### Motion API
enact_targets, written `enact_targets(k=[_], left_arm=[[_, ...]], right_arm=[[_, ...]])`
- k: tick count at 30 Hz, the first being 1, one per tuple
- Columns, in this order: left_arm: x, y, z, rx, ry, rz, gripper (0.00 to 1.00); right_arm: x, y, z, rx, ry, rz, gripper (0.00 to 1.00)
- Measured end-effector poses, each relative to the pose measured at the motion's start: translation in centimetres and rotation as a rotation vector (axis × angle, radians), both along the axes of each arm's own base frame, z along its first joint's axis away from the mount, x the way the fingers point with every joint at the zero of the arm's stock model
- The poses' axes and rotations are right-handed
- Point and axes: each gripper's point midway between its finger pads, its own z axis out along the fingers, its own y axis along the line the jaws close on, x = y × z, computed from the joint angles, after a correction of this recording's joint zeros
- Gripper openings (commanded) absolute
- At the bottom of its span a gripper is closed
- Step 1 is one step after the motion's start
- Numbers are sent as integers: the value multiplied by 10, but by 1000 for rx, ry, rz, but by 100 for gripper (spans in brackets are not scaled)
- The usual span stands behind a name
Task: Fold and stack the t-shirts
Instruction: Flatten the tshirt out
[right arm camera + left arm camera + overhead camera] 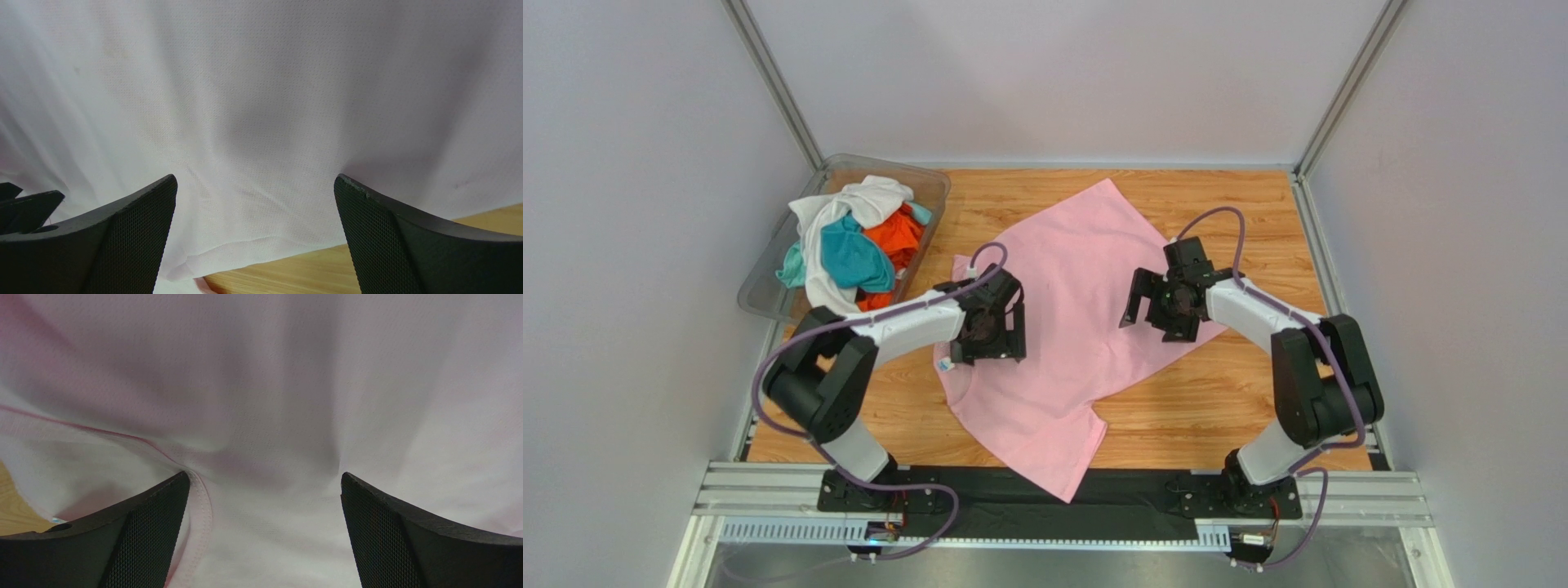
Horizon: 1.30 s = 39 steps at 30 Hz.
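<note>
1. The pink t-shirt (1063,306) lies spread out but crooked in the middle. My left gripper (993,333) and right gripper (1163,306) sit low over its left and right sides, jaws spread wide, pinching nothing.
2. My take: grab edges, not middle cloth, then pull evenly so it flattens.
3. The clear bin (764,279) at far left holds the white, teal and orange shirts (852,239) in a heap.
</note>
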Motion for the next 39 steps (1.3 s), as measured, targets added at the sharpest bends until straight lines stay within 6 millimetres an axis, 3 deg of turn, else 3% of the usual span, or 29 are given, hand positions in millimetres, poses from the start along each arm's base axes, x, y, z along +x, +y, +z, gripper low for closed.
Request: enact_targets(k=[3, 6, 12, 17, 22, 26, 29, 32, 35, 37, 39], left_arm=[[28, -8, -1, 11, 17, 24, 100], [64, -13, 0, 7, 12, 46, 100], [137, -30, 2, 17, -6, 31, 100], [196, -54, 6, -16, -42, -3, 100], [226, -71, 12, -69, -70, -32, 100], [218, -68, 14, -77, -45, -45, 100], [199, -59, 21, -69, -26, -51, 100], [158, -37, 44, -62, -18, -48, 100], [110, -13, 79, -91, -65, -32, 100], [76, 3, 103, -128, -120, -11, 100], [46, 17, 111, -163, -152, 18, 100]], right_arm=[[7, -1, -12, 12, 26, -3, 100], [16, 3, -10, 44, 6, 1, 100], [15, 9, -10, 102, -40, -11, 100], [-11, 23, -8, 137, -66, 7, 100], [-38, 37, -7, 145, -40, 39, 100], [-47, 21, -4, 71, -21, 6, 100], [-47, 10, 17, 30, -68, -17, 100], [-40, -1, 56, 20, -189, -56, 100], [-43, -15, 90, 14, -306, -108, 100], [-49, -30, 102, -3, -355, -167, 100], [-56, -44, 104, -26, -372, -220, 100]])
